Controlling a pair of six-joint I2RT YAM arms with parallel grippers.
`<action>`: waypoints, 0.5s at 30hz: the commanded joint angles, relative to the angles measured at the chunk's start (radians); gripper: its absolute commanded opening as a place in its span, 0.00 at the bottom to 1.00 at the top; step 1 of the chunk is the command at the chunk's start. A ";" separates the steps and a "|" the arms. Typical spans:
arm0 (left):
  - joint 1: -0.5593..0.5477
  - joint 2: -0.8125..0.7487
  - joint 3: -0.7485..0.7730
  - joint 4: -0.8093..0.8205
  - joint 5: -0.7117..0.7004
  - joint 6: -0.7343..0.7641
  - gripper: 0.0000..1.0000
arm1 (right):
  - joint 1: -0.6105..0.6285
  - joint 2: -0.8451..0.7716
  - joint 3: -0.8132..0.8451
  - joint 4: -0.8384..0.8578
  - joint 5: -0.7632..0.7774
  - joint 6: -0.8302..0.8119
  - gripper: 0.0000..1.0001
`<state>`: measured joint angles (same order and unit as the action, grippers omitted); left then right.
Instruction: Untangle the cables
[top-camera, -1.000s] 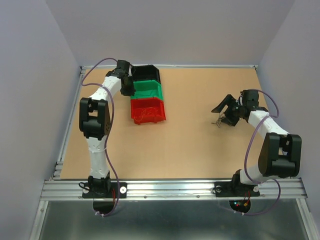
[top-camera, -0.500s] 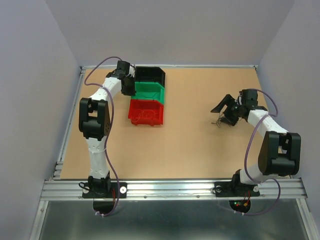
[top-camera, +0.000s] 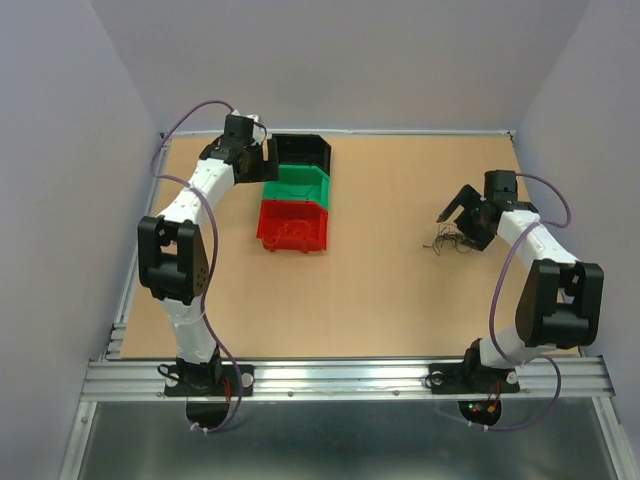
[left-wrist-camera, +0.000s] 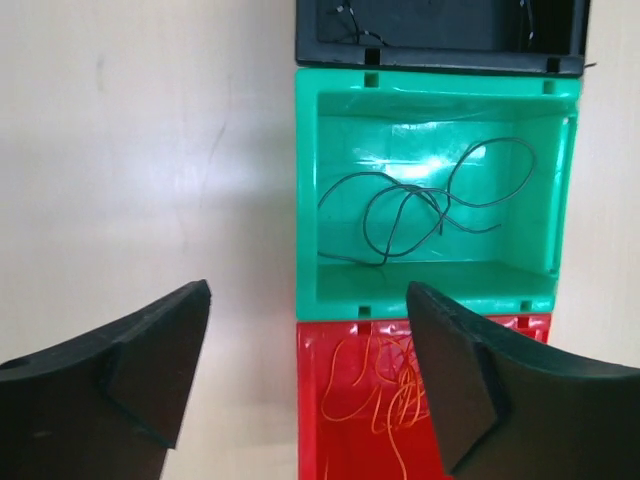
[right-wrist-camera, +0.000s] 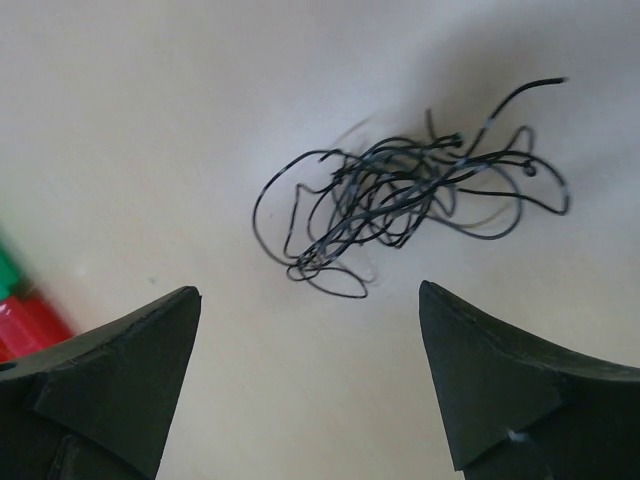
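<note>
Hanging over the table, the right gripper (right-wrist-camera: 310, 300) has its two black fingers (right-wrist-camera: 120, 370) wide apart, and nothing is in them. Just past the tips, in the middle of the right wrist view, lies the clump of hair-thin black curly wires (right-wrist-camera: 400, 190) on the tan wooden table (right-wrist-camera: 150, 120). From the top view, that clump sits at the right of the frame.

I think these wires weigh almost nothing. They look soft and springy, so they may slip out of a loose pinch. The loops hook into each other, and a hard tug could pull the knot tighter. A good spot to pinch may be the loose end sticking out at the upper right of the clump, or the big loop on its left.

The left gripper (left-wrist-camera: 310, 290) is also spread wide and empty. Past it, the green plastic bin (left-wrist-camera: 310, 180) holds one thin dark wire (left-wrist-camera: 420, 205). Thin orange wires (left-wrist-camera: 385, 400) lie in the red plastic bin (left-wrist-camera: 310, 400) at the bottom of the frame. The black plastic bin (left-wrist-camera: 440, 65) is at the top.
</note>
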<state>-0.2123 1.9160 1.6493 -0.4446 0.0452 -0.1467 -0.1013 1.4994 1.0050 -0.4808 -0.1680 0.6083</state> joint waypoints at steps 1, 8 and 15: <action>-0.001 -0.193 -0.077 0.076 -0.119 -0.062 0.99 | 0.000 0.039 0.090 -0.097 0.214 0.056 0.95; 0.017 -0.443 -0.311 0.193 -0.232 -0.196 0.99 | -0.008 0.162 0.138 -0.101 0.203 0.074 0.83; 0.051 -0.706 -0.579 0.467 0.021 -0.209 0.99 | 0.046 0.255 0.240 -0.097 0.061 -0.002 0.01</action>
<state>-0.1574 1.2842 1.1435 -0.1604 -0.0654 -0.3267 -0.0914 1.7466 1.1324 -0.5797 -0.0383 0.6468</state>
